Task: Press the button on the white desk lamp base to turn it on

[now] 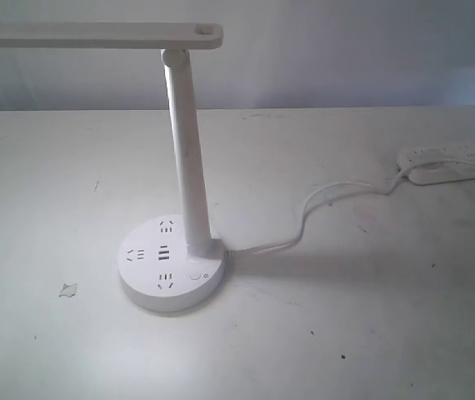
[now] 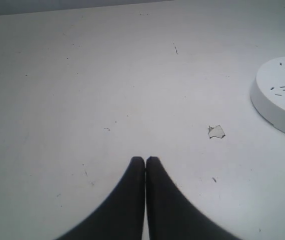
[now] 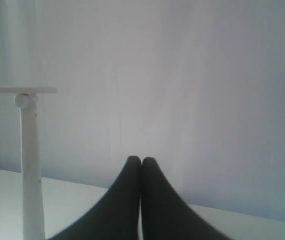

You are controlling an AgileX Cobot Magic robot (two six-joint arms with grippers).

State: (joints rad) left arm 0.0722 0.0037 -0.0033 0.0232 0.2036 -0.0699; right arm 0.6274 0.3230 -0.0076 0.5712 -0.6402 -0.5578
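The white desk lamp base (image 1: 171, 267) is a round disc with dark socket slots, standing on the table left of centre in the exterior view. Its tall white stem (image 1: 188, 158) carries a flat lamp head (image 1: 96, 35). The button (image 1: 196, 274), a small round ring with a sun mark beside it, sits on the base just in front of the stem. Neither arm shows in the exterior view. My left gripper (image 2: 145, 159) is shut and empty over bare table, with the base's edge (image 2: 277, 95) off to one side. My right gripper (image 3: 141, 159) is shut and empty, facing the wall, with the stem (image 3: 31, 165) beside it.
A white cable (image 1: 321, 204) runs from the base to a long white power strip (image 1: 454, 162) at the table's far right. A small torn scrap (image 1: 68, 289) lies left of the base, seen also as a scrap (image 2: 216, 131) in the left wrist view.
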